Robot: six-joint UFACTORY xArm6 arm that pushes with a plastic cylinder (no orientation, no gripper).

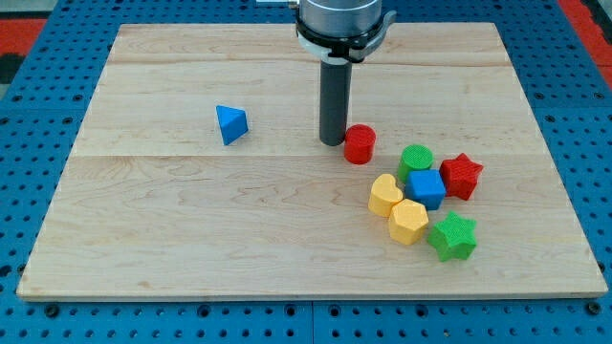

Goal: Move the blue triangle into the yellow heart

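Note:
The blue triangle (pixel 230 124) lies alone on the wooden board (pixel 191 229), left of centre. The yellow heart (pixel 384 195) sits at the left edge of a cluster of blocks at the view's right. My tip (pixel 333 142) rests on the board between them, well to the right of the blue triangle and just left of a red cylinder (pixel 360 144), close to touching it. The rod rises straight up to the arm at the view's top.
The cluster holds a green cylinder (pixel 416 159), a blue cube (pixel 426 188), a red star (pixel 461 175), a yellow hexagon (pixel 408 222) and a green star (pixel 452 236). The board lies on a blue pegboard surface.

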